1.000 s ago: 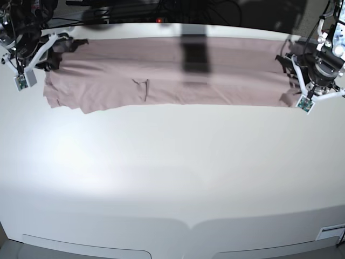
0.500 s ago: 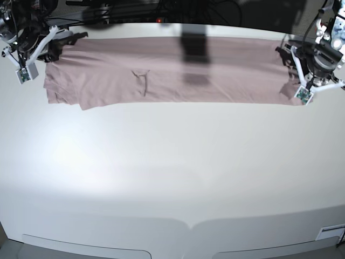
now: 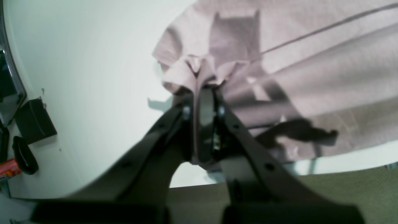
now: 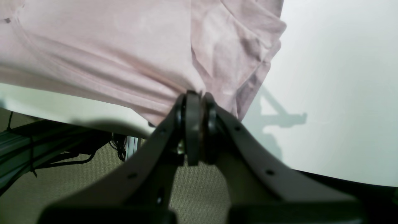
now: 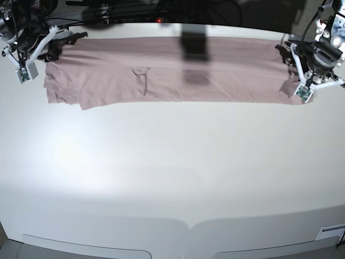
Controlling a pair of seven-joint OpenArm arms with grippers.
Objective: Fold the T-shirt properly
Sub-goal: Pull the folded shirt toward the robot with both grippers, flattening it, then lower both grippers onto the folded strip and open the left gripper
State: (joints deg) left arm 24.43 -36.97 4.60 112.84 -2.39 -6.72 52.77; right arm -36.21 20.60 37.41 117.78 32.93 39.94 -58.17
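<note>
The dusty pink T-shirt (image 5: 172, 70) lies stretched wide along the far edge of the white table (image 5: 172, 172), folded into a long band. My left gripper (image 5: 284, 54), at the base view's right, is shut on a bunched corner of the T-shirt (image 3: 199, 74), with cloth pinched between the jaws (image 3: 203, 93). My right gripper (image 5: 59, 46), at the base view's left, is shut on the T-shirt's far edge (image 4: 174, 71) beside a sleeve (image 4: 245, 49); the jaws (image 4: 196, 96) are closed together. A small crease (image 5: 141, 75) shows left of the middle.
A dark shadow (image 5: 194, 54) crosses the cloth at the middle. Cables and dark gear (image 5: 135, 8) sit behind the table's far edge. Small black objects (image 3: 31, 121) lie on the table in the left wrist view. Green carpet floor (image 4: 199, 193) lies under the far edge.
Both grippers have drawn the T-shirt toward the table's far edge and pulled it tauter. Its near edge sits slightly farther from me than a second ago.
</note>
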